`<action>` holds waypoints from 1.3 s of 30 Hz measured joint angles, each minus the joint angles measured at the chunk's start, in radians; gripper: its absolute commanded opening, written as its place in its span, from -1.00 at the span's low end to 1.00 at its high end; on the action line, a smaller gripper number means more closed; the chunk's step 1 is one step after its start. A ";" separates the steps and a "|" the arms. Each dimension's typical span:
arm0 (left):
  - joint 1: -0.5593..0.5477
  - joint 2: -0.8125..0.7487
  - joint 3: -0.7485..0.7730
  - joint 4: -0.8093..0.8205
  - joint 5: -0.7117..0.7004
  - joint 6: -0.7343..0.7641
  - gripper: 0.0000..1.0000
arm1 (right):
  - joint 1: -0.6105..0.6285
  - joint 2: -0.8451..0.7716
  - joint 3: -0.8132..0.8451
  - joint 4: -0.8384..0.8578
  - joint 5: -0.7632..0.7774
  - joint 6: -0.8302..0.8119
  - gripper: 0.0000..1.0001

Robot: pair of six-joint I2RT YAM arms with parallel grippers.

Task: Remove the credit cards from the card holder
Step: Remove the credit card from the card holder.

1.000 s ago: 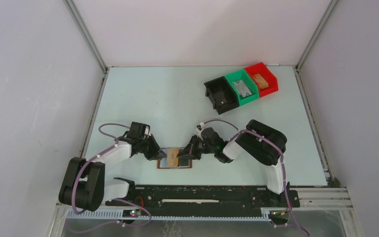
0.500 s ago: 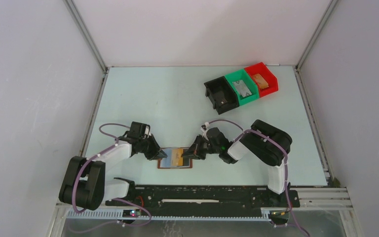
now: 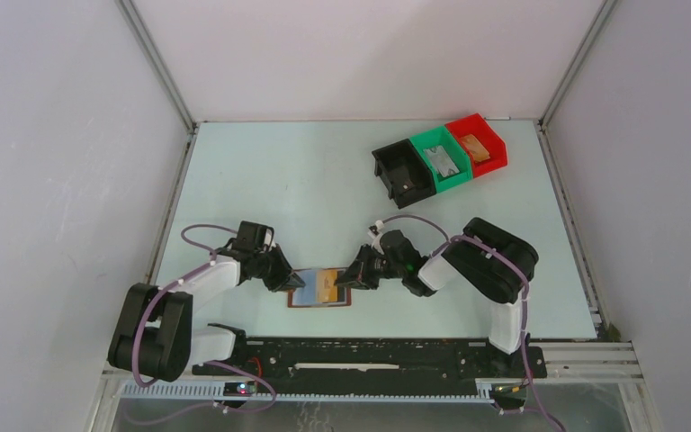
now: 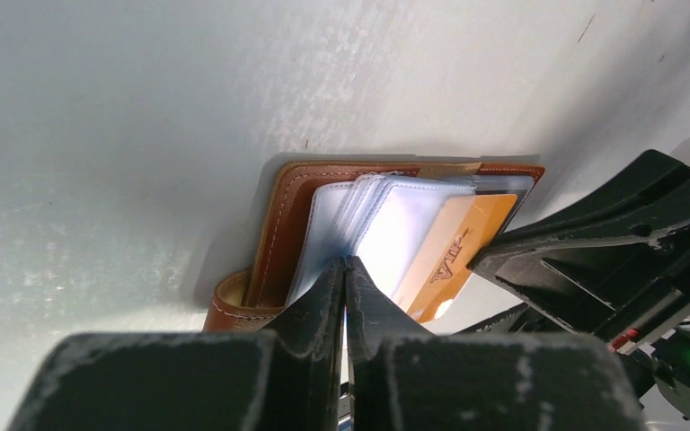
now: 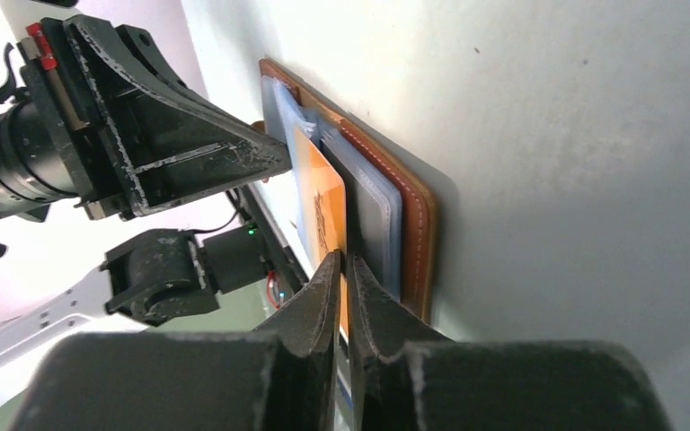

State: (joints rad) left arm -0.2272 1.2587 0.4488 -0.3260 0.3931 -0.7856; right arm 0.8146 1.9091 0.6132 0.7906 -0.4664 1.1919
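Pale blue-green table (image 3: 306,180), plain white walls (image 3: 369,54) on three sides (metal corner posts (image 3: 157,63)), even light.

Through left wrist camera I see my left gripper (image 4: 346,269), fingers pressed together, tips pinching edge of clear sleeves (image 4: 395,220) fanned up from card holder (image 4: 280,202). Holder lies spread on pale desk (image 4: 144,108), brown rim showing, strap tab (image 4: 231,310) curling at near corner. Orange card (image 4: 454,251) juts out of sleeves toward right gripper (image 4: 512,260), whose black tip touches card's edge.
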 measured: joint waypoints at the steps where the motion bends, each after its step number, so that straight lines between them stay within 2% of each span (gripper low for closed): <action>1: 0.000 0.000 0.000 0.000 0.000 0.000 -0.85 | 0.002 0.010 0.001 0.006 -0.001 0.004 -0.62; 7: 0.000 0.000 0.000 0.000 0.000 0.000 -0.84 | 0.014 0.042 0.005 0.073 -0.014 0.029 -0.43; 12: 0.000 0.000 0.000 0.001 0.001 0.000 -0.84 | 0.015 0.054 0.008 0.096 -0.014 0.042 -0.42; 14: 0.000 0.001 0.000 0.002 0.001 0.000 -0.84 | 0.016 0.061 0.012 0.104 -0.014 0.045 -0.54; 16: 0.000 0.001 0.000 0.002 0.002 0.000 -0.84 | 0.018 0.064 0.015 0.105 -0.014 0.045 -0.87; 18: 0.000 0.001 0.000 0.002 0.002 0.000 -0.84 | 0.018 0.066 0.016 0.101 -0.014 0.042 -1.00; 26: -0.002 -0.020 0.002 -0.018 -0.013 0.001 -0.77 | 0.003 0.004 0.016 -0.005 -0.005 -0.004 -1.00; 31: -0.006 -0.077 0.027 -0.114 -0.092 0.018 -0.75 | -0.017 -0.119 0.016 -0.116 0.004 -0.074 -1.00; 39: -0.003 -0.169 0.105 -0.221 -0.163 0.045 -0.70 | -0.070 -0.213 0.016 -0.242 -0.017 -0.165 -1.00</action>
State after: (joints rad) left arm -0.2306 1.0897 0.5533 -0.5468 0.2302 -0.7403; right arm 0.7448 1.6962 0.6292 0.5488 -0.4835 1.0267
